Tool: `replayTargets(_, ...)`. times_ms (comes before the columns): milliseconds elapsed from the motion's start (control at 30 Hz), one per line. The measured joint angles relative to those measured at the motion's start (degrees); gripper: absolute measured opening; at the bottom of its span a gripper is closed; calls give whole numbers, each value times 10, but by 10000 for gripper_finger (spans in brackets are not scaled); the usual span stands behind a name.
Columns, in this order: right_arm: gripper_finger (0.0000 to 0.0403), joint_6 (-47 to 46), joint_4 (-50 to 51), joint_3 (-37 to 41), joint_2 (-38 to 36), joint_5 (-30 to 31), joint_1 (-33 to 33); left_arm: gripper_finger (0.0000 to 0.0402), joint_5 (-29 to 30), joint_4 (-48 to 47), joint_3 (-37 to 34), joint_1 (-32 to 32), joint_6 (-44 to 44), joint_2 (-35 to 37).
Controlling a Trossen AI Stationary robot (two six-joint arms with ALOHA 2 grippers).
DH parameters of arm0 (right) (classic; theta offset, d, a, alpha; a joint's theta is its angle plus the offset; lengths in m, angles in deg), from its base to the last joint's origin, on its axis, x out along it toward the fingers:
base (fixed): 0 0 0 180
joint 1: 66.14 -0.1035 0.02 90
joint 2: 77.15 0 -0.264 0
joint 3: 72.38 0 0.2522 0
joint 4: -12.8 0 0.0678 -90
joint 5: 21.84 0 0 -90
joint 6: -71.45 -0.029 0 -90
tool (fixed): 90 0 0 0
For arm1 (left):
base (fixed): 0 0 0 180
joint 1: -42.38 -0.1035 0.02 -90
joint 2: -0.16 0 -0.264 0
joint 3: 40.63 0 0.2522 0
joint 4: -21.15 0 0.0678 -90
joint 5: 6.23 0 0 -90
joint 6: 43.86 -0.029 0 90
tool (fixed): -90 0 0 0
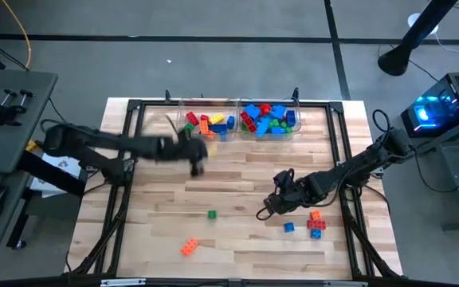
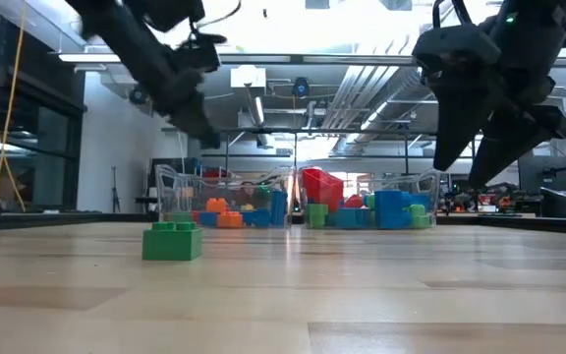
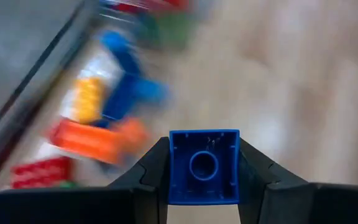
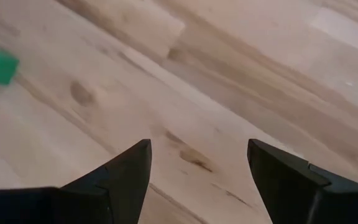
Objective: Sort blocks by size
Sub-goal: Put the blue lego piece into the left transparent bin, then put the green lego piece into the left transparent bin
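- The wooden table (image 1: 237, 179) is the landmark; two clear bins sit side by side at its far edge.
- The left bin (image 1: 207, 121) holds red, orange, yellow and blue blocks (image 1: 210, 123).
- The right bin (image 1: 270, 119) holds mostly blue blocks, with red and green among them.
- The left gripper (image 1: 197, 162) hangs over the table just in front of the left bin; its fingers are closed on a blue block.
- The right gripper (image 1: 268, 210) is over the table's near right part, fingers spread.
- A green cube (image 1: 212, 214) lies near the table's middle front.
- An orange brick (image 1: 190, 247) lies closer to the near edge.
- A blue cube (image 1: 289, 227) and an orange, red and blue cluster (image 1: 316, 223) lie at the near right.
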Motion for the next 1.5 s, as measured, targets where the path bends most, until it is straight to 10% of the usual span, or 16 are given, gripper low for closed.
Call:
replayTargets(300, 261, -21, -35, 0, 0, 37, 12, 94, -128, -19, 36, -271, -7, -65)
replayTargets(433, 261, -21, -51, 0, 0, 38, 20, 110, -159, -24, 62, -283, 13, -91)
replayTargets(700, 261, -19, -71, 0, 0, 37, 25, 293, -185, -48, 101, -249, 16, -106)
replayTargets(867, 261, -15, -89, 0, 0, 37, 25, 341, -256, -75, 137, -232, 58, -88)
replayTargets(1167, 261, 67, -191, 0, 0, 36, 25, 340, -309, -78, 138, -84, 112, 13)
replayTargets(1500, 261, 210, -344, -16, 5, -40, 25, 340, -126, 39, 7, 202, 193, 104)
